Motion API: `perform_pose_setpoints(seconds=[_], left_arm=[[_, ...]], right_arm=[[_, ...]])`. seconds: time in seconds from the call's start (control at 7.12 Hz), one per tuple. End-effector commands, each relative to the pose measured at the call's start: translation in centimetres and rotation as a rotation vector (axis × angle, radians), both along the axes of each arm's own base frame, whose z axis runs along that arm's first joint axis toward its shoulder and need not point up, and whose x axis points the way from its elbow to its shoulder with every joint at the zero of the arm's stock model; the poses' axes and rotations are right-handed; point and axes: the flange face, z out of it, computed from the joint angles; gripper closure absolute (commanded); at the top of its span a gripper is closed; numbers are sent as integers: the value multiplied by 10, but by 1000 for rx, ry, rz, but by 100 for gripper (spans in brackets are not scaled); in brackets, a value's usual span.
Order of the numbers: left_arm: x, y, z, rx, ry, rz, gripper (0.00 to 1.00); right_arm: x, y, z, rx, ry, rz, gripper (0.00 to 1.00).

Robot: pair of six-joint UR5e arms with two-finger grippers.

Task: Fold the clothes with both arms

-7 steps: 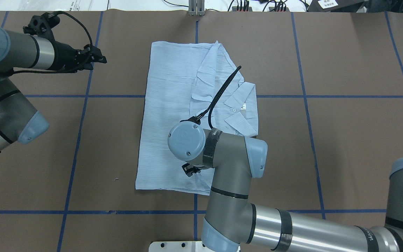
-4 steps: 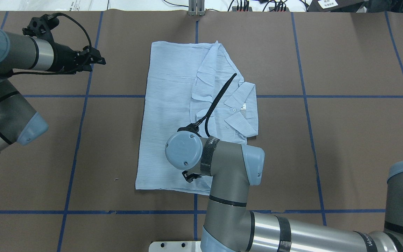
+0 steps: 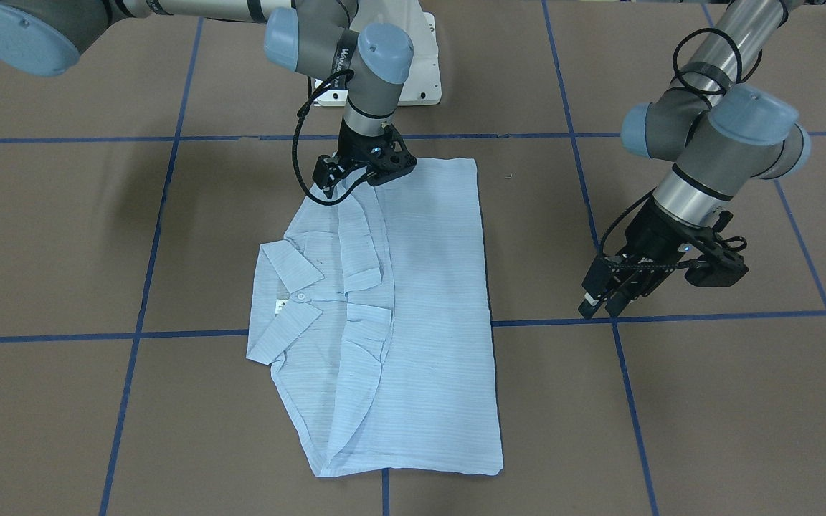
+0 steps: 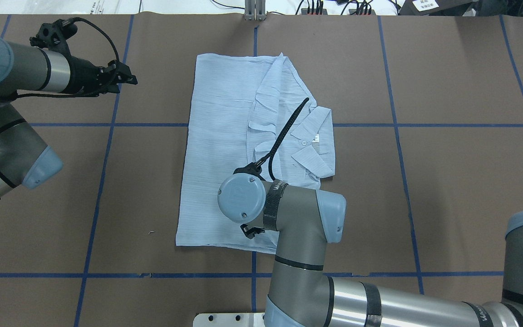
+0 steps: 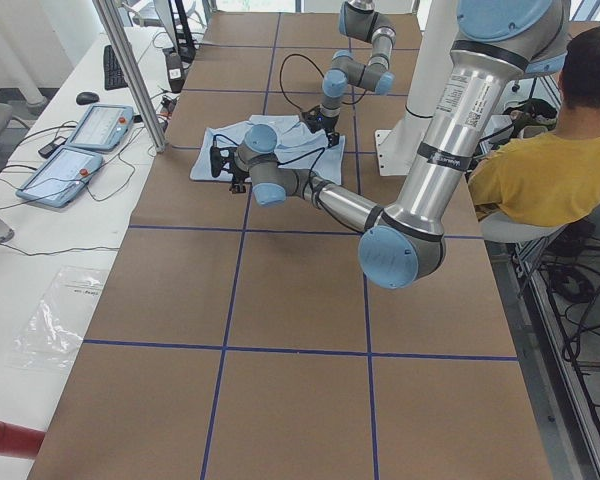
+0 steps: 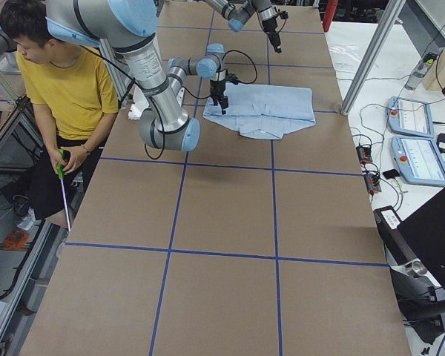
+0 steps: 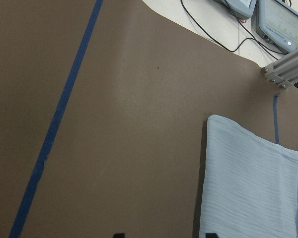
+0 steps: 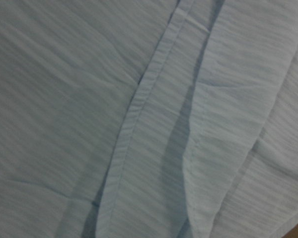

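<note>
On shirt (image 3: pixel 420 301) edge, right hand (image 3: pixel 355 183); left hand (image 3: pixel 603 304) well apart.

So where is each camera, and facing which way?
Front-facing: across the table, facing the robot; left arm, right arm, shirt.
Overhead: behind the robot, looking down; both arms.
Exterior left: table's left end; left arm nearest.
Exterior right: table's right end; right arm nearest.
Left wrist: down at table, shirt edge.
Right wrist: shirt cloth only.
Shared: front-facing, overhead show the collar.
</note>
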Motion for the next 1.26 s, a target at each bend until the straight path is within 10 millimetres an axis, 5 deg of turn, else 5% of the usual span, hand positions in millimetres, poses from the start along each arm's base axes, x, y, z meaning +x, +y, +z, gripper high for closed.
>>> perform_pose_setpoints(seconds=[0.0,0.56,0.84,1.12], left_arm=[[0,0,0,1,1,0,37],[-1,1,-3,4,2,2,37],[0,1,-2,4,1,2,37],[0,1,-4,7,3,2,37]], right_arm=[[20,4,21,0,16,0,0],[72,-13,74,23,64,-15,0],[141,-24,98,68,75,-54,0],[152,-24,97,62,68,-43,0]])
